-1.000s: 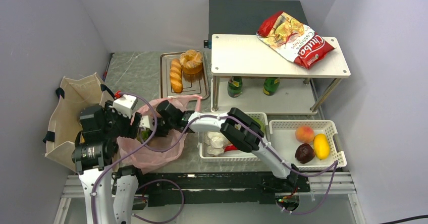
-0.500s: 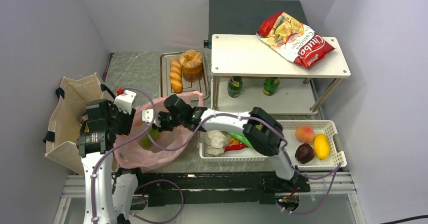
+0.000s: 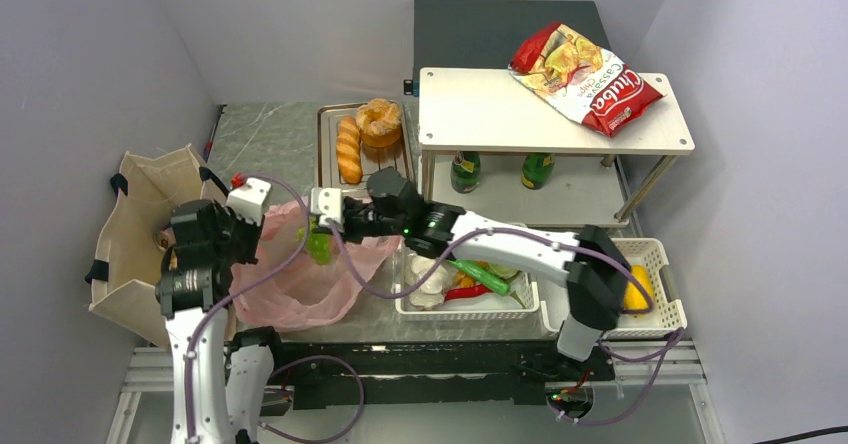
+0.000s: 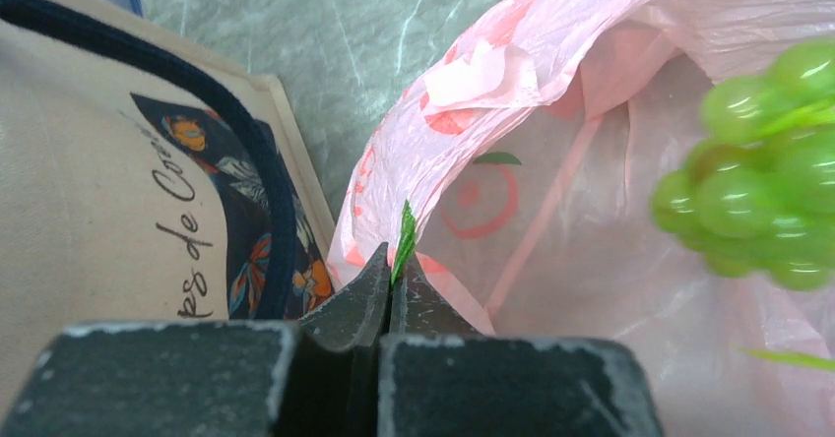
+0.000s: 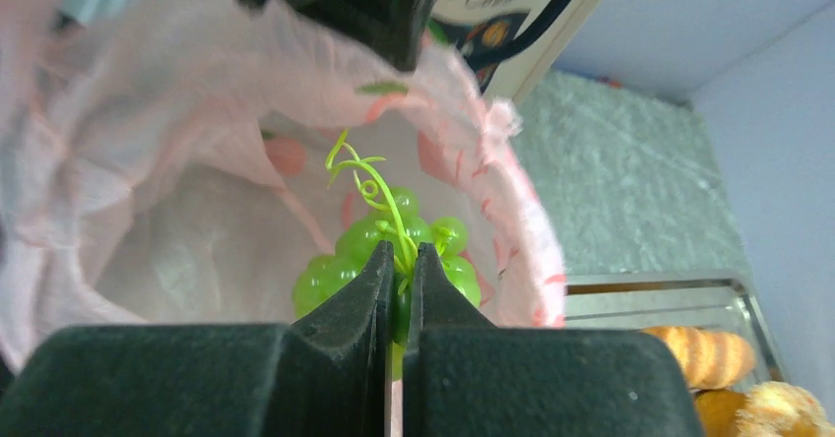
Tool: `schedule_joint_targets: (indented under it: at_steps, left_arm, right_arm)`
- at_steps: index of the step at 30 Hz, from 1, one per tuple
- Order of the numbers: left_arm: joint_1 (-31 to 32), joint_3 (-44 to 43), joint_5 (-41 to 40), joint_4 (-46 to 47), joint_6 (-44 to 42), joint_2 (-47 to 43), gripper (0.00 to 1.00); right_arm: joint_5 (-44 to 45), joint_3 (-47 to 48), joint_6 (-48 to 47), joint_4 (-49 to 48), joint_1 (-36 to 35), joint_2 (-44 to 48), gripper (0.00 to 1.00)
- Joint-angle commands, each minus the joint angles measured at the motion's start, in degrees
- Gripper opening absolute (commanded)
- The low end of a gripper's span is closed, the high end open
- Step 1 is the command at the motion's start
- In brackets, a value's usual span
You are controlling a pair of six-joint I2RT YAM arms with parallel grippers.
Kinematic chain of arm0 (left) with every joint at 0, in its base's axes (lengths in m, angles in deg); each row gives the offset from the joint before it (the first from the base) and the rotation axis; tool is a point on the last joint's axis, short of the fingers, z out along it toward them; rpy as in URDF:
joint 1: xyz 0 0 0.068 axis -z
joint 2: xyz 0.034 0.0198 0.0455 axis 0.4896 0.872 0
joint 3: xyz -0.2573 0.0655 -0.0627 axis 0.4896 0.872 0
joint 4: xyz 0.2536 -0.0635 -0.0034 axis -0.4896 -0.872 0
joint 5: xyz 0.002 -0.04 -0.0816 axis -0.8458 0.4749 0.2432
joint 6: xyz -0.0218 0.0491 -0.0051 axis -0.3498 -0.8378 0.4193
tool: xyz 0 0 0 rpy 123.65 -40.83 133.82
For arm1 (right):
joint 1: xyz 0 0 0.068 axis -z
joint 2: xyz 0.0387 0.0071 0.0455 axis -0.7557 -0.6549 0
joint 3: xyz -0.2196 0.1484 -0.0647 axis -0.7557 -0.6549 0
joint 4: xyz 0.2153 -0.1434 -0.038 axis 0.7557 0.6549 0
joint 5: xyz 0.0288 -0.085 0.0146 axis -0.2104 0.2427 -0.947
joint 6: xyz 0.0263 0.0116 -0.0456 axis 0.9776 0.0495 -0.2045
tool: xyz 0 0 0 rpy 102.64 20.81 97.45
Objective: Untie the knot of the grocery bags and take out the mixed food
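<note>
green grapes (image 5: 347, 265) hanging at the mouth of the pink plastic bag (image 3: 300, 299), left of center in the top view | right gripper (image 5: 399, 258) pinched tight on their stem | left gripper (image 4: 391, 272) clamped on the bag's rim, right beside the beige tote (image 3: 130, 229) | rest of the bag's insides too hazy to make out

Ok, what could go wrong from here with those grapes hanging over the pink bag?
The right gripper pinches the green grapes only by their thin stem, so the bunch could slip or snap off. The left gripper pinches just the thin rim of the pink bag, which might tear or slip free if pulled.
</note>
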Motion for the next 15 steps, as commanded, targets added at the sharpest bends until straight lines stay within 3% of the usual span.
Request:
schedule_joint_targets:
  at_steps: [1, 8, 15]
  left_arm:
    - [-0.3, 7.0, 6.7, 9.7, -3.2, -8.7, 0.0]
    - [-0.3, 13.7, 18.0, 17.3, -10.3, -15.6, 0.0]
    - [-0.2, 13.7, 14.5, 20.5, -9.6, -10.4, 0.0]
  right_arm:
    - [0.8, -1.0, 5.9, -4.4, 0.7, 12.3, 0.0]
    - [5.0, -9.5, 5.1, 7.2, 3.3, 30.0, 0.0]
    - [13.2, -9.9, 1.5, 33.2, 8.4, 44.7, 0.0]
